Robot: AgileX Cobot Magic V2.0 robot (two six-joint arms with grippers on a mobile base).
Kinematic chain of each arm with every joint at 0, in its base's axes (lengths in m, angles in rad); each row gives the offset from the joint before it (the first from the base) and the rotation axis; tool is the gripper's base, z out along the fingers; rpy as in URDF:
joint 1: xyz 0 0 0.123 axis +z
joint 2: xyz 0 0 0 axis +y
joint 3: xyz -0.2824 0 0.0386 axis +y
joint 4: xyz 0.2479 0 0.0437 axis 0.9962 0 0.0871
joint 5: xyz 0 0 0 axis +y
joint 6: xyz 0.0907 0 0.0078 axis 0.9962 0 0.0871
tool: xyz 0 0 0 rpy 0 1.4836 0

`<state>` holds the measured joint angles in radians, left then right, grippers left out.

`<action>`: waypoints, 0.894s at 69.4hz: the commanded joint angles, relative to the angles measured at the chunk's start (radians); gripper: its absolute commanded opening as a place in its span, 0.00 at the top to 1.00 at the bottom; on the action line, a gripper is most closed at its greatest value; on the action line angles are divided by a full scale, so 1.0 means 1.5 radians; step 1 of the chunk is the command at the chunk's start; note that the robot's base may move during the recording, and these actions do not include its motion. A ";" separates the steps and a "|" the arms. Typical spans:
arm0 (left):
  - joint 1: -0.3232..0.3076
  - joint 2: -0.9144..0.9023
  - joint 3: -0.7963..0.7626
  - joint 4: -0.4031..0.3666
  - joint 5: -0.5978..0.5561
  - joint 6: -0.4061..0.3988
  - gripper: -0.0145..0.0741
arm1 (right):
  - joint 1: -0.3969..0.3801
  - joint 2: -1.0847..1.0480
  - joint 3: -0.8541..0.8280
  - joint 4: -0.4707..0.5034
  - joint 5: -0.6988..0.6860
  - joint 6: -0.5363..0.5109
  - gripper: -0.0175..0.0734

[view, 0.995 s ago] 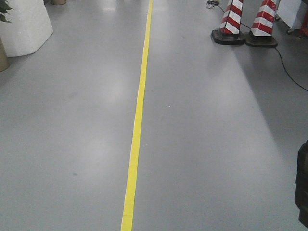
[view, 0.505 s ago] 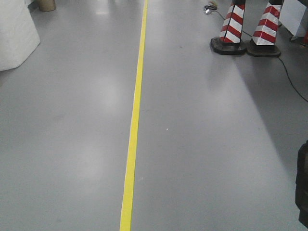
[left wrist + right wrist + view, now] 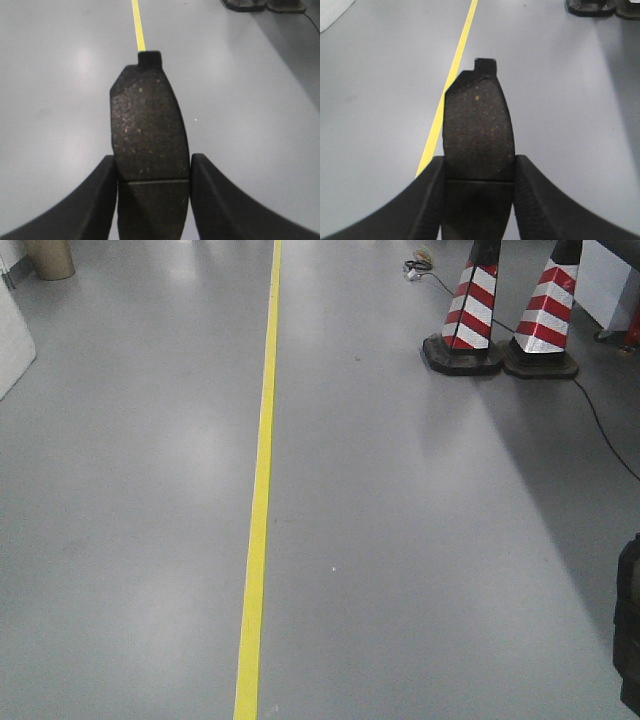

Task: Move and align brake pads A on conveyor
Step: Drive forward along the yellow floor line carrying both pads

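We see one dark, gold-flecked curved brake pad (image 3: 149,120) clamped in our left claw (image 3: 152,167). Its lower end is pinched between the black tips and its notched tab end sticks out ahead. A second like brake pad (image 3: 478,125) sits the same way in our right claw (image 3: 479,170), gripped just as tightly. Both hang over the glossy grey floor (image 3: 420,540) by its yellow painted line (image 3: 258,490). Two red-and-white striped cones (image 3: 466,315) stand well beyond.
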<state>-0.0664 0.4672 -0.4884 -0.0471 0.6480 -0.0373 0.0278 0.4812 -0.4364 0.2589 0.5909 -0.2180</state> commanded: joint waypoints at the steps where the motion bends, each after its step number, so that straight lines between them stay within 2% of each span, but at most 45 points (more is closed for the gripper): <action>1: -0.003 0.003 -0.021 -0.006 -0.059 -0.007 0.85 | -0.002 0.000 -0.020 0.007 -0.052 -0.006 0.78; 62: -0.003 0.003 -0.021 -0.006 -0.058 -0.007 0.85 | -0.002 0.000 -0.020 0.007 -0.052 -0.006 0.78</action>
<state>-0.0664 0.4672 -0.4884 -0.0471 0.6480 -0.0373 0.0278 0.4812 -0.4356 0.2589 0.5964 -0.2180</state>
